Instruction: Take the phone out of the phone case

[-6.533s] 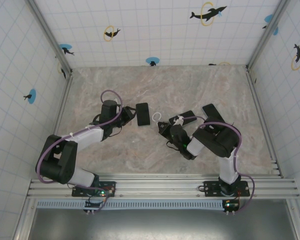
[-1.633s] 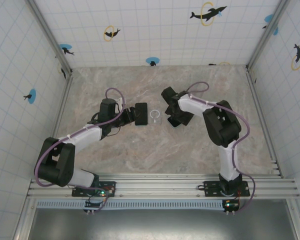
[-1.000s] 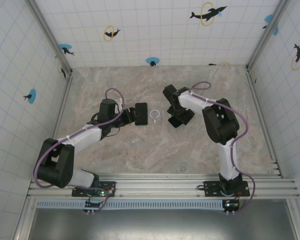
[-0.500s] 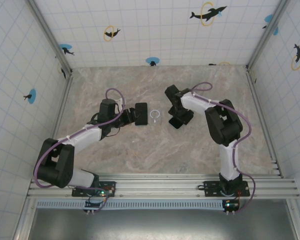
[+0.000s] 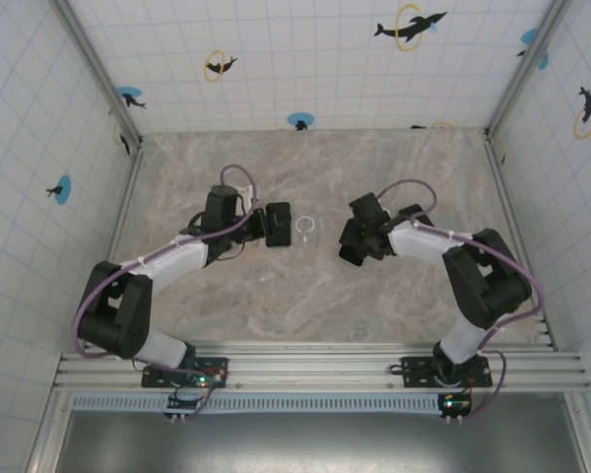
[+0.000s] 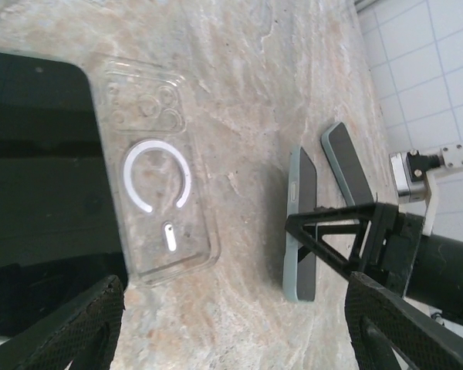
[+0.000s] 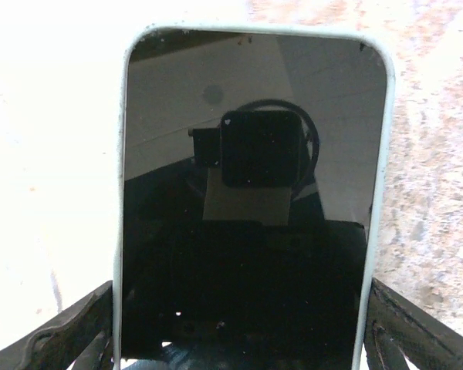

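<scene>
The clear phone case lies empty on the table, its white ring facing up. A black phone lies right beside the phone case, on its left. My left gripper hovers at this black phone's left end, open, with bare table between its fingers. A second phone with a pale blue rim lies right of the case. My right gripper stands over the pale-rimmed phone, its fingers pressed against both long edges.
A third phone lies just beyond the pale-rimmed one, beside the right arm. The marble table has free room in front and behind. Tiled walls close in the back and sides.
The right arm has swung its elbow out to the right, and its gripper and the pale-rimmed phone have shifted slightly nearer. The left gripper has crept a little to the right.
</scene>
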